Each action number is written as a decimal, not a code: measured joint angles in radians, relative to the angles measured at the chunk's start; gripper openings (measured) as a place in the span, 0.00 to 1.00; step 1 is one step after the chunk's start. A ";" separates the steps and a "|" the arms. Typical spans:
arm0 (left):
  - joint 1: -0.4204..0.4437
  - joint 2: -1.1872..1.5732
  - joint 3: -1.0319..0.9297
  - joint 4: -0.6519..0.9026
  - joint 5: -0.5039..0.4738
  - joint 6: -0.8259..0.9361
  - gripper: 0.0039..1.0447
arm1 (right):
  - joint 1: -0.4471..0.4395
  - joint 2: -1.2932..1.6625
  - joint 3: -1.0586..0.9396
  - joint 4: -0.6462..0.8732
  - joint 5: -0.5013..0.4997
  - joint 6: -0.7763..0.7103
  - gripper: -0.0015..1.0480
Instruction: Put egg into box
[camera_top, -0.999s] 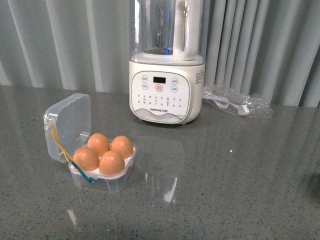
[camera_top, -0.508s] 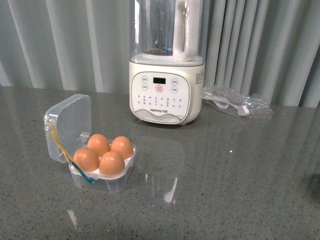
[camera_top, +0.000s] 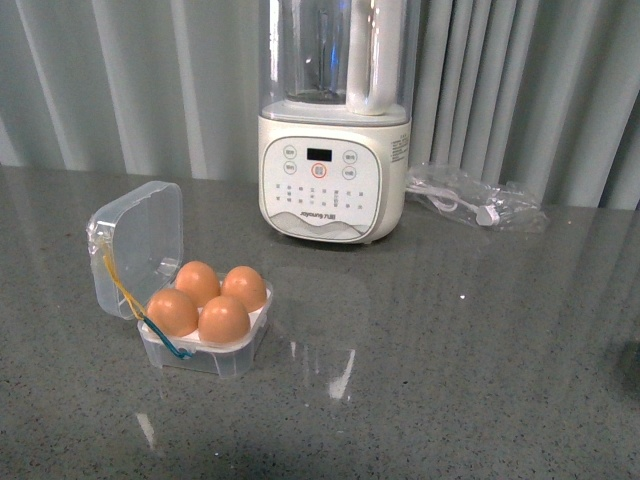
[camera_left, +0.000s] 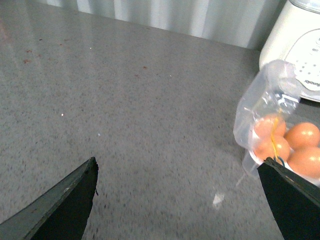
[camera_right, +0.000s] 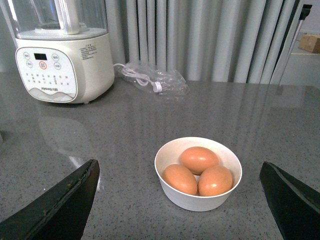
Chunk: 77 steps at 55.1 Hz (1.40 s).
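Left wrist view shows our left pincer (camera_left: 176, 161) gaping wide, holding nothing — the box (camera_left: 262, 102), four eggs (camera_left: 301, 135) in it, stands just beside one fingertip. Our right pincer (camera_right: 178, 164), equally wide and empty, faces a white bowl (camera_right: 200, 202) — three eggs (camera_right: 199, 159) inside.

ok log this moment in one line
box: lid open, four eggs inside | left gripper: open, empty, near box | right gripper: open, empty, facing bowl of three eggs

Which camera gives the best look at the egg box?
The front view: the whole box shows, lid open, four eggs inside. The left wrist view catches only part, cut off and blurred. The right wrist view misses it.
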 joint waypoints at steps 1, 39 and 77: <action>0.009 0.021 0.011 0.010 0.003 0.005 0.94 | 0.000 0.000 0.000 0.000 0.000 0.000 0.93; 0.102 0.800 0.567 0.153 0.145 0.168 0.94 | 0.000 0.000 0.000 0.000 0.000 0.000 0.93; -0.200 0.805 0.519 0.175 0.080 0.191 0.94 | 0.000 0.000 0.000 0.000 0.000 0.000 0.93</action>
